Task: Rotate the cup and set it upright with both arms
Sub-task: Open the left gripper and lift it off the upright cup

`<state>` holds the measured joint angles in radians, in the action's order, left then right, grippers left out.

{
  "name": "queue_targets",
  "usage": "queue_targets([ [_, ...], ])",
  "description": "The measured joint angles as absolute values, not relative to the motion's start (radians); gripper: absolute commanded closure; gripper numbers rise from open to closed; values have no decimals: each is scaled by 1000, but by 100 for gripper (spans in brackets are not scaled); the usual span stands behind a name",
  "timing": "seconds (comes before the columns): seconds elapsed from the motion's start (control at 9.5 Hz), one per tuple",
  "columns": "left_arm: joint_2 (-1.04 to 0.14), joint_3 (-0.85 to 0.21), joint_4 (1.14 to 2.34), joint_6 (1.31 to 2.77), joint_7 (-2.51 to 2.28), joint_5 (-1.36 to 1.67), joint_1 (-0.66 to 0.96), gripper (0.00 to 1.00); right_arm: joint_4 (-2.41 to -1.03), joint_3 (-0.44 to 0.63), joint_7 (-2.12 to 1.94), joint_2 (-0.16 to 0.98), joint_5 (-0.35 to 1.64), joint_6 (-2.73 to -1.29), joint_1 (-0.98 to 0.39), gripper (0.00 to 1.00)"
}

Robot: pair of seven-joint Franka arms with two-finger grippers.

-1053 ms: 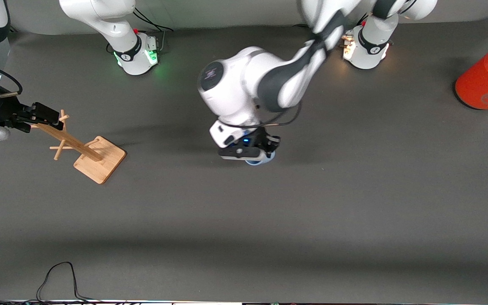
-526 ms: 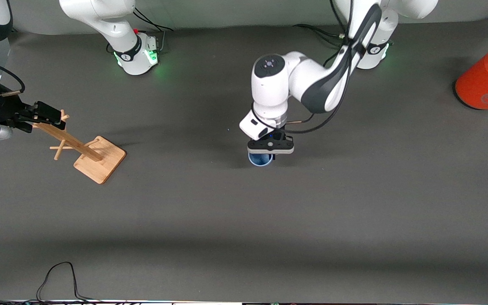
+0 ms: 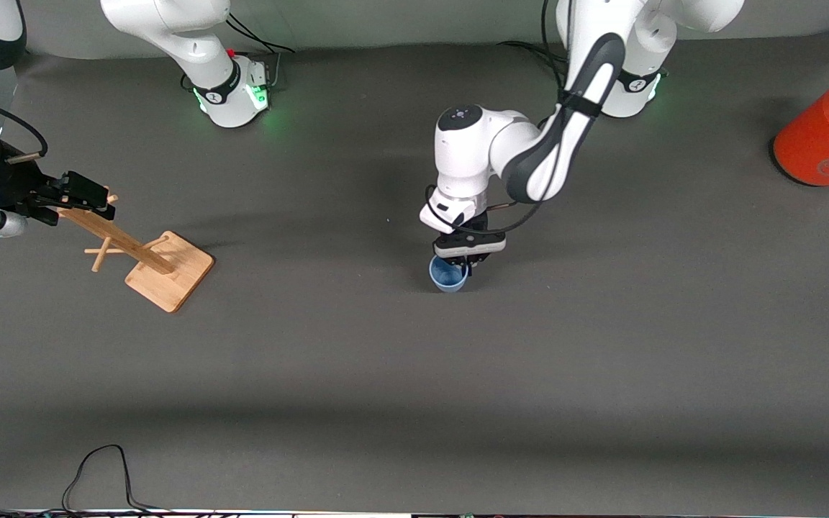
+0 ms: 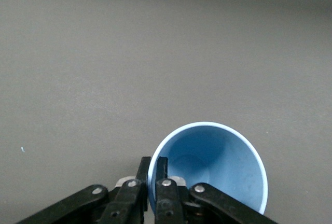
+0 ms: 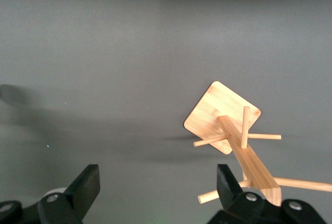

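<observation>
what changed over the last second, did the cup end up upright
The left arm moved down toward the table, holding the cup mouth-up in the left end effector, which pinches its rim. The right end effector stayed open by the wooden rack; the orange can did not move.

I can't see the part of the cup (image 3: 447, 275) that sits under my left gripper (image 3: 466, 263). In the left wrist view, the picture's edge cuts off the cup's (image 4: 212, 175) rim. My right gripper (image 3: 87, 196) is half out of the front view. The orange can (image 3: 825, 137) is cut off too.
</observation>
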<state>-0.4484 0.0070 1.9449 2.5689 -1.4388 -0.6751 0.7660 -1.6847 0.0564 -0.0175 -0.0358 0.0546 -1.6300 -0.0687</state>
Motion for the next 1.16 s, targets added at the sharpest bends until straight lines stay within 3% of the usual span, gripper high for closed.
queue_targets([
  [0.11,-454,7,1945,2571,-1456,-685,767,0,-1685,56,-17,-36,55,-1630,-69,0],
  [0.53,-424,8,1916,2556,-1466,-664,763,0,-1684,58,-18,-36,55,-1631,-68,0],
  [0.63,-402,8,1889,2495,-1402,-587,760,0,-1680,58,-17,-36,55,-1632,-68,0],
  [0.95,-351,37,1622,2081,-961,-236,726,0,-1657,57,-18,-36,55,-1631,-69,0],
  [1.16,-332,45,1462,1845,-706,-158,576,0,-1656,57,-19,-36,55,-1631,-69,0],
])
